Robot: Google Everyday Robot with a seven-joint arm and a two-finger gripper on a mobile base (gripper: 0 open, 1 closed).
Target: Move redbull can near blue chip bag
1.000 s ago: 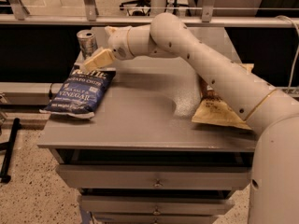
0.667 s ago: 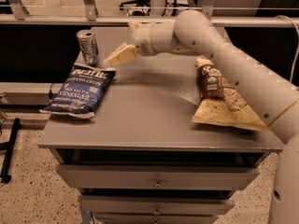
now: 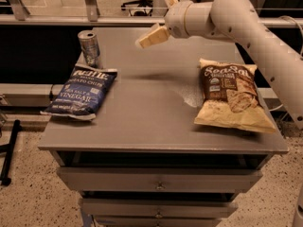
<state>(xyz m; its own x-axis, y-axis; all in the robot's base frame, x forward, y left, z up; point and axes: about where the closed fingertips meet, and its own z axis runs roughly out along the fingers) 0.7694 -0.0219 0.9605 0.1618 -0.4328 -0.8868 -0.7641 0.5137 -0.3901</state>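
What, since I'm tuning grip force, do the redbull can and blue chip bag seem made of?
Redbull can: apparently thin metal, glossy; its silver top catches light. Blue chip bag: likely plastic film, crinkled with shiny creases. The gripper hangs right of the can, touching neither.

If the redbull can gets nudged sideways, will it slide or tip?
Likely tips: the redbull can stands tall and slim on a narrow base. Toppled, its round body would probably roll. The end effector hovers clear of it, over the table.

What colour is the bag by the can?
The chip bag is navy with white lettering, camera view; gripper hovers right of the redbull can.
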